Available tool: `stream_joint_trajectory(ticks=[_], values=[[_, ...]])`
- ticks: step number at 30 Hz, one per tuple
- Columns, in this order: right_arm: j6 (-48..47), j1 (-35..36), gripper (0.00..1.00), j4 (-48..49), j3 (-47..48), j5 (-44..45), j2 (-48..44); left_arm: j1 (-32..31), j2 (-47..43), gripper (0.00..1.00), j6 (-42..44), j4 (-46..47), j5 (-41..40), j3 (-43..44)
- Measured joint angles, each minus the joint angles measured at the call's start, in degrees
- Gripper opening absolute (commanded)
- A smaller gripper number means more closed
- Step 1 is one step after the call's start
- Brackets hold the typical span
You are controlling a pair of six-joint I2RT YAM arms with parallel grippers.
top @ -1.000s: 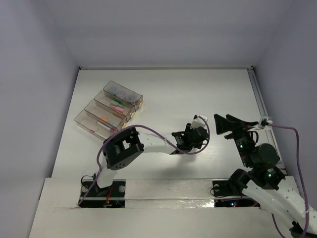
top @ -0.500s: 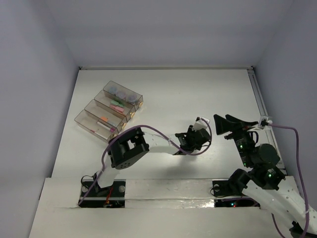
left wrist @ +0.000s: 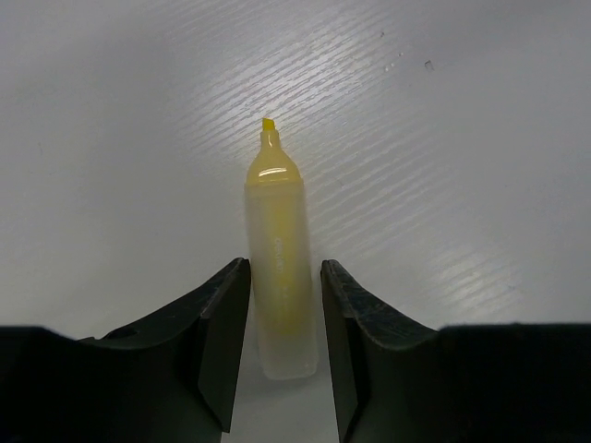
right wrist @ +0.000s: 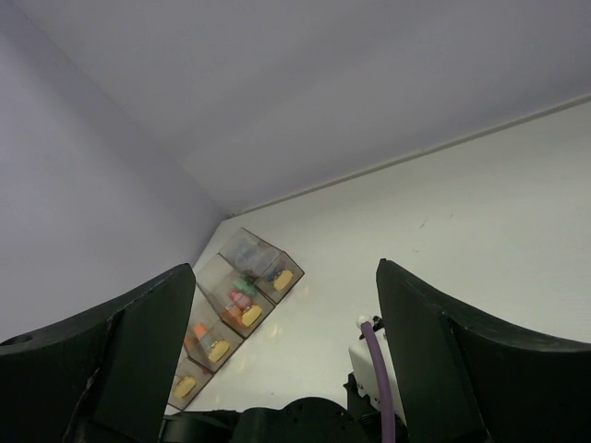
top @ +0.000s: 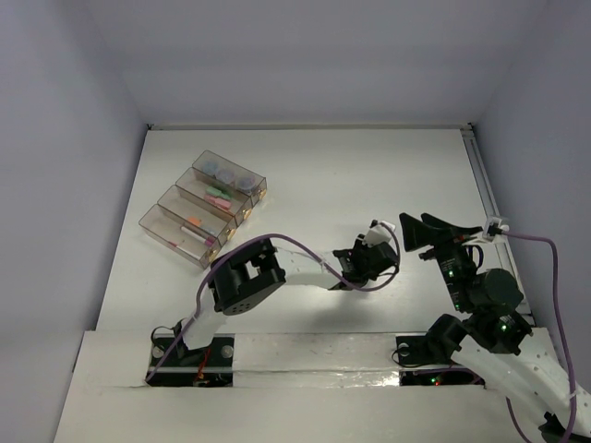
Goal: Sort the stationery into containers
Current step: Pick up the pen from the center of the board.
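A stubby yellow stick (left wrist: pixel 277 268) with a small yellow tip lies on the white table, pointing away from me. My left gripper (left wrist: pixel 284 269) is open, its jaws standing close on either side of the stick's rear half. In the top view my left gripper (top: pixel 377 255) is low over the table's middle right and hides the stick. The four clear smoky containers (top: pixel 203 208) stand in a row at the far left and hold blue-grey discs, pink, green and orange sticks. My right gripper (top: pixel 412 221) is open and empty, raised above the table. The containers also show in the right wrist view (right wrist: pixel 235 305).
The table's back wall and left wall close in behind the containers. The left wrist's purple cable (right wrist: pixel 374 355) and white camera housing sit just below my right gripper. A rail (top: pixel 482 185) runs along the table's right edge.
My left gripper has moved a little to the right and nearer across the table. The right arm has not moved.
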Motion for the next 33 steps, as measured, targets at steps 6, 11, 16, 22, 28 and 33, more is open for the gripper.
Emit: stream_joint_trajectory(ticks=[6, 11, 16, 22, 28, 33], values=[[-0.04, 0.0, 0.85, -0.09, -0.04, 0.24, -0.35, -0.46, 0.11, 0.27, 0.02, -0.33, -1.14, 0.0], [-0.24, 0.0, 0.85, -0.11, -0.04, 0.66, -0.35, -1.07, 0.35, 0.25, 0.04, -0.24, -2.56, 0.0], [-0.42, 0.0, 0.79, -0.15, -0.04, 1.16, -0.35, -1.22, 0.44, 0.0, 0.26, -0.13, -3.21, 0.0], [-0.72, 0.0, 0.74, -0.15, 0.02, 1.4, -0.26, -1.25, -0.81, 0.0, 1.64, 1.11, -3.21, -1.25], [-1.51, 0.0, 0.74, -0.17, 1.7, 1.51, 1.64, -1.25, -12.52, 0.0, 4.31, 4.09, -2.82, -5.77], [-2.75, 0.0, 0.74, -1.09, 4.46, 0.85, 4.83, -0.44, -27.61, 0.0, 4.7, 10.21, -1.9, -10.12]])
